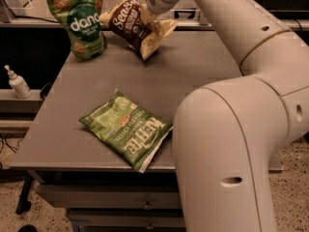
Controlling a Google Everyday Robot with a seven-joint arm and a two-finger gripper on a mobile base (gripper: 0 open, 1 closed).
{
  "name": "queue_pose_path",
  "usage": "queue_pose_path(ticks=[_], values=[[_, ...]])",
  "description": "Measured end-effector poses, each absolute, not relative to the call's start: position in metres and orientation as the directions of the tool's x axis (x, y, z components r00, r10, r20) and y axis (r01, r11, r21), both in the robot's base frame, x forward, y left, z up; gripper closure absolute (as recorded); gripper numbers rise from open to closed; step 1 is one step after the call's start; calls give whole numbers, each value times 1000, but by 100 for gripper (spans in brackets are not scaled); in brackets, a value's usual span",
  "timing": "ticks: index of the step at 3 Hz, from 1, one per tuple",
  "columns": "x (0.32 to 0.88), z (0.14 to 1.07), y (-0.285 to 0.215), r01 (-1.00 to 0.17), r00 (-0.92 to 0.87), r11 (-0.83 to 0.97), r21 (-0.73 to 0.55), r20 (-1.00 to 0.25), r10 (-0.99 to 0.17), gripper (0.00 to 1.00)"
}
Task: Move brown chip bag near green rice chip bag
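Arm [231, 129] fills the right side and reaches across the bench [193, 71] to its far edge. Kettle bag [126, 129] lies flat near the front edge, well apart from the work (wrong green, ignore it). Green bag [79, 21] stands upright at the far-left corner. Brown bag [135, 25] hangs tilted just to its right, near it, with no gap showing between them. Its lower corner is at or just above the bench top, can't tell if it touches. Hand [148, 9] is at the bag's upper right edge, pinching it there, mostly hidden behind the bag. My read: carry is about done, step in hand is set-down and release. To do it well: go straight down, no more leftward travel, since the upright pouch looks easy to tip and a nudge would knock it off the back edge. Let the low corner take the weight first, then lay the bag flat so it doesn't flop sideways on release. Let go only once it rests, then lift clear up and to the right, away from both bags. Bottle [18, 83] sits off the bench to the left, not in the way.
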State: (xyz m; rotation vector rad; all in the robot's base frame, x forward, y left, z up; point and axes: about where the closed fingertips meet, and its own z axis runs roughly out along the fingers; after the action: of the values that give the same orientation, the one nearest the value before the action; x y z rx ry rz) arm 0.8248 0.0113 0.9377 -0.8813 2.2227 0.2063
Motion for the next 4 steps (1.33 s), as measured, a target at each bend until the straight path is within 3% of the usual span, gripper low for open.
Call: queue_pose_path(ticks=[1, 4], values=[[830, 926, 12, -642, -520, 761, -94, -676, -523, 83], [821, 906, 38, -687, -531, 726, -42, -652, -540, 13]])
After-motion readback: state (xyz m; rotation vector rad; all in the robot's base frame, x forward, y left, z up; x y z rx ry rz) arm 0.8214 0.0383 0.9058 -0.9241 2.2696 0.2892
